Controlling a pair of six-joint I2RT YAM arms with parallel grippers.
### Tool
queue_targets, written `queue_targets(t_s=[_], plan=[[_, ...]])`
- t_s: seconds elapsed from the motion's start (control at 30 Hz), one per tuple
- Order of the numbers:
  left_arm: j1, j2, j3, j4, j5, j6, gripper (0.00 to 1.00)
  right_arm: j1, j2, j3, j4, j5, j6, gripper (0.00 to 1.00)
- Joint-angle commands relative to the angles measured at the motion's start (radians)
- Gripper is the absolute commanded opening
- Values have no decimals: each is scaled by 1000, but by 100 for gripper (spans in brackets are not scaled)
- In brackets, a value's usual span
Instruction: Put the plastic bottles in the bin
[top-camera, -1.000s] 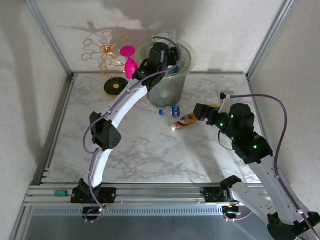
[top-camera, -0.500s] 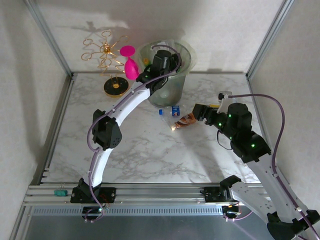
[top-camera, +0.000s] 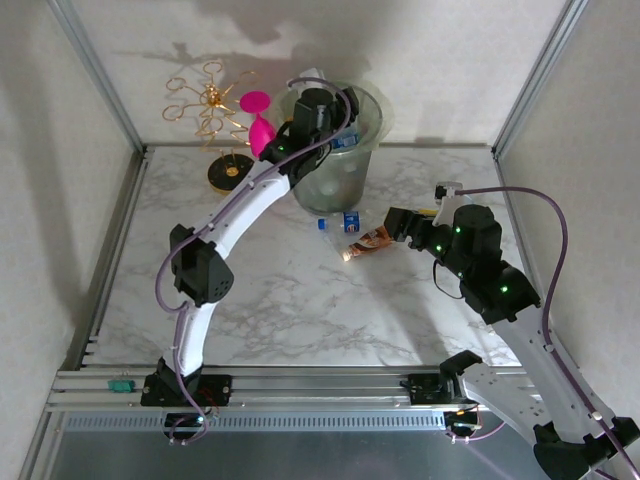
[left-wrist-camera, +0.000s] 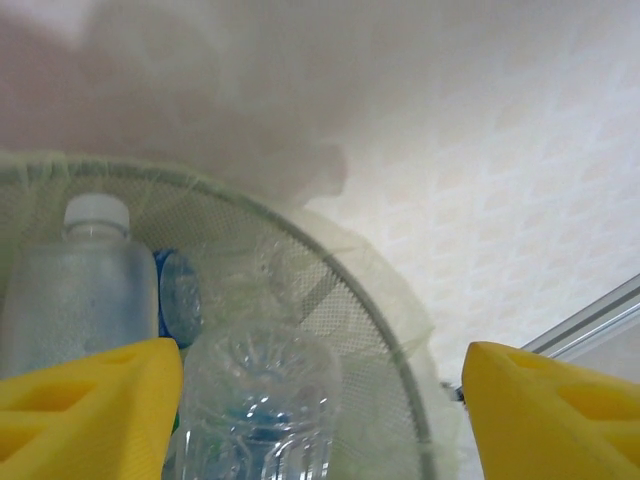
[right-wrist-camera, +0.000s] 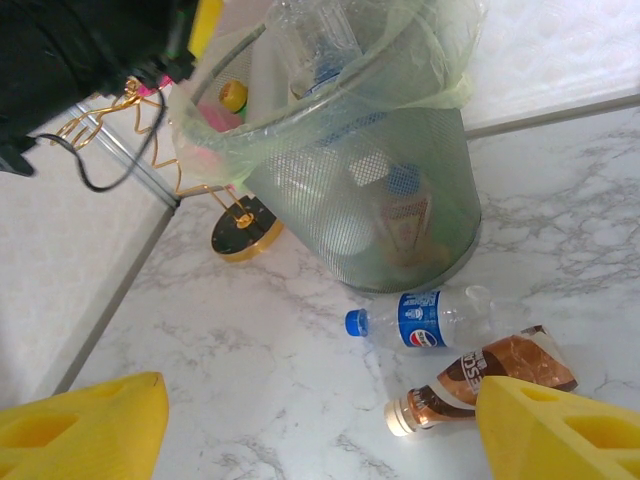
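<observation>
The bin (top-camera: 345, 170) stands at the back of the table with several plastic bottles inside. My left gripper (top-camera: 333, 108) hangs over its mouth, open. In the left wrist view a clear bottle (left-wrist-camera: 262, 395) lies inside the rim (left-wrist-camera: 330, 270), against my left finger (left-wrist-camera: 90, 410) and apart from the right one. A white-capped bottle (left-wrist-camera: 92, 275) stands behind it. Two bottles lie on the table in front of the bin, one blue-labelled (right-wrist-camera: 425, 325) and one brown-labelled (right-wrist-camera: 480, 385). My right gripper (top-camera: 400, 222) hovers open just right of the brown bottle (top-camera: 368, 241), holding nothing.
A pink goblet (top-camera: 258, 125) and a gold wire stand (top-camera: 212, 115) on a black-and-gold base (right-wrist-camera: 238, 235) sit left of the bin. Metal frame posts and white walls close in the table on three sides. The left arm (right-wrist-camera: 80, 50) crosses above the bin.
The left gripper has opened over the bin and let go of the clear bottle, which now rests inside. The left elbow shifted slightly left. The right arm has barely moved.
</observation>
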Motion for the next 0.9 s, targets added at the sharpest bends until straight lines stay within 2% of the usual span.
queue_targets(t_s=[0.0,0.1,0.2,0.27,0.37,0.53,0.63,0.7,0.87], plan=[[2,-56,4,50,27,36,69,7,8,7,13,-9,6,80],[15,3,92,26,110,59,63,7,15,8,13,-14,8,80],[24,119,255,-43,285,63,55,8,14,8,10,-17,11,80],[29,149,253,-11,409,50,52,7,10,6,6,-17,12,80],[35,161,194,63,525,10,50,7,4,1,-2,-10,12,80],[65,209,198,40,540,-45,49,8,-2,-13,-7,-11,15,80],[90,208,180,16,507,-71,48,8,-1,-20,-3,-8,17,80],[93,198,168,-2,482,-50,48,8,4,-24,5,-11,19,80],[86,173,150,-24,514,-12,50,8,24,-8,15,-12,23,80]])
